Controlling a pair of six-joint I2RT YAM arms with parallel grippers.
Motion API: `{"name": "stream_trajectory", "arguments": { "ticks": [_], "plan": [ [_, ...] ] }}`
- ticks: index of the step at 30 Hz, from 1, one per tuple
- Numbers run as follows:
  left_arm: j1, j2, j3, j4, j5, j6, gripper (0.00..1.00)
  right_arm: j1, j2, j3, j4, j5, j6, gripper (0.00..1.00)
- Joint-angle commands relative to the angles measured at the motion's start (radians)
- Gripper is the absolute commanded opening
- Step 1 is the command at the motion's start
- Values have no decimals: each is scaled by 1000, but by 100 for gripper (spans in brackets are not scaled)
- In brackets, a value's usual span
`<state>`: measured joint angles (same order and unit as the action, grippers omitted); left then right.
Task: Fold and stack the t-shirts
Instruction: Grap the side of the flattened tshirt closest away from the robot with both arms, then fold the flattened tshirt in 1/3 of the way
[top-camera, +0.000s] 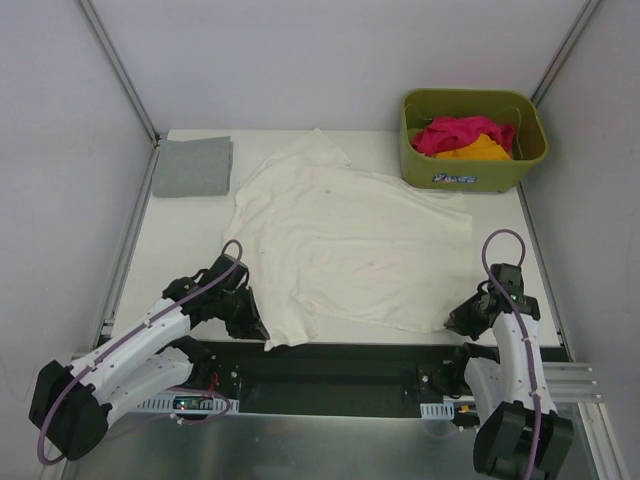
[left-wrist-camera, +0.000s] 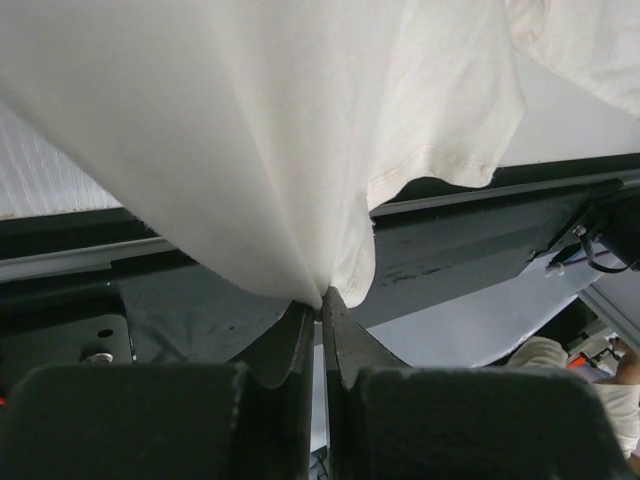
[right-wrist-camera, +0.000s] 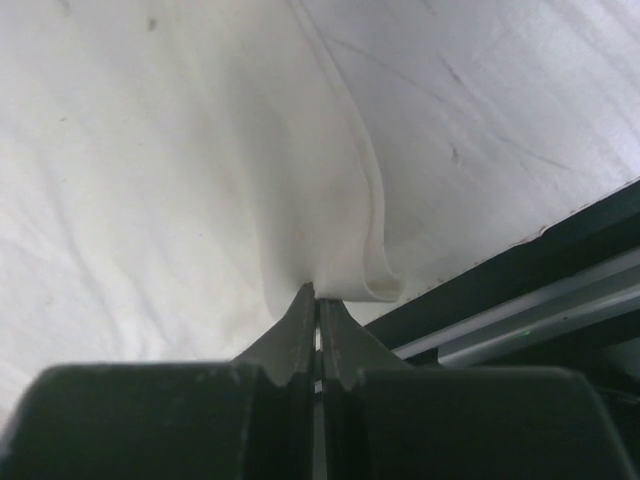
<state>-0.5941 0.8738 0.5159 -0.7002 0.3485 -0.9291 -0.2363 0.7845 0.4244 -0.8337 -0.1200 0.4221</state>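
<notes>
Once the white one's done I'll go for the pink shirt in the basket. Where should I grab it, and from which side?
Pinch the raised crumpled fold at the top of the pink shirt, coming straight down from above. It lies bunched beside the orange shirt, and the walls of the basket probably block any sideways approach.

The white-and-black left arm (top-camera: 140, 345) lies low, reaching forward and inward. Its black two-finger left gripper (left-wrist-camera: 320, 305) is pinched tight on a fold of the large cream-white cotton t-shirt (left-wrist-camera: 250, 150). The right arm (top-camera: 515, 335) is bent steeply, its right gripper (right-wrist-camera: 317, 296) likewise clamped on the shirt's hem.
</notes>
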Motion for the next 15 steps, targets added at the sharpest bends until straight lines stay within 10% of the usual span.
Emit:
{"name": "stream_trajectory", "arguments": {
  "ticks": [1, 15],
  "plan": [
    [5, -99, -51, -119, 61, -73, 0, -5, -57, 73, -123, -78, -6, 1],
    [4, -269, -68, -220, 150, -143, 0, -3, -175, 108, -332, -187, 6, 1]
  ]
}}
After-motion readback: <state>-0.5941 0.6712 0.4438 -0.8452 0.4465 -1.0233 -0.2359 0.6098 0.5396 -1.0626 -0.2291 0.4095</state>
